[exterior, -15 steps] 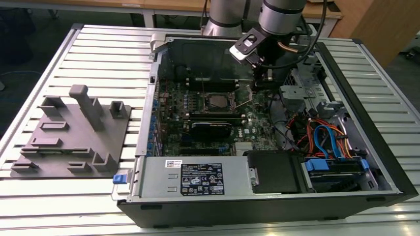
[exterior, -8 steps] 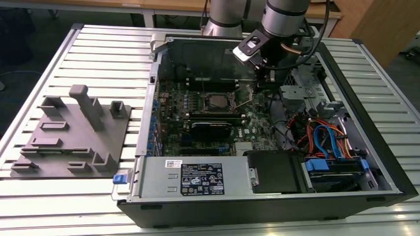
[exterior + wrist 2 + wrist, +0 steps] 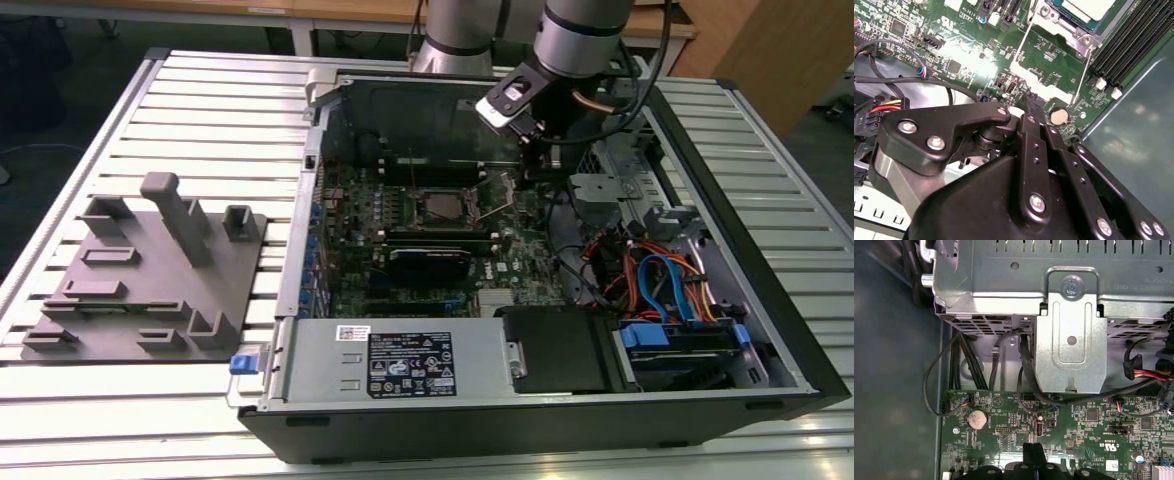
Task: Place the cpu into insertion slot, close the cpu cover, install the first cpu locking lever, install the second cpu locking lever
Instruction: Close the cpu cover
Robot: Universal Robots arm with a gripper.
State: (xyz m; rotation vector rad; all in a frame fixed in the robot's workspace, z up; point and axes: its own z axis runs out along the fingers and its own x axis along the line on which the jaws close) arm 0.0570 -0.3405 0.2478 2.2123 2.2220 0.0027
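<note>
The cpu's pale silver face (image 3: 1089, 7) lies in the insertion slot (image 3: 434, 207) on the green motherboard. The silvery cpu cover (image 3: 1074, 30) frames it and appears to lie down over it. Two thin metal locking levers (image 3: 1021, 52) (image 3: 1081, 75) run out from the socket across the board. My gripper (image 3: 1029, 106) hangs just above the board beside the socket, near the coin battery (image 3: 1059, 116), with its black fingers together and nothing seen between them. In the exterior view the gripper (image 3: 534, 172) is at the socket's right, inside the open case.
The open computer case (image 3: 747, 200) lies on a slatted table. A grey fixture plate (image 3: 147, 270) sits at the exterior view's left. The power supply (image 3: 400, 360) and blue and orange cables (image 3: 654, 280) fill the near side. A metal drive cage (image 3: 1069, 340) and black cables stand close to the gripper.
</note>
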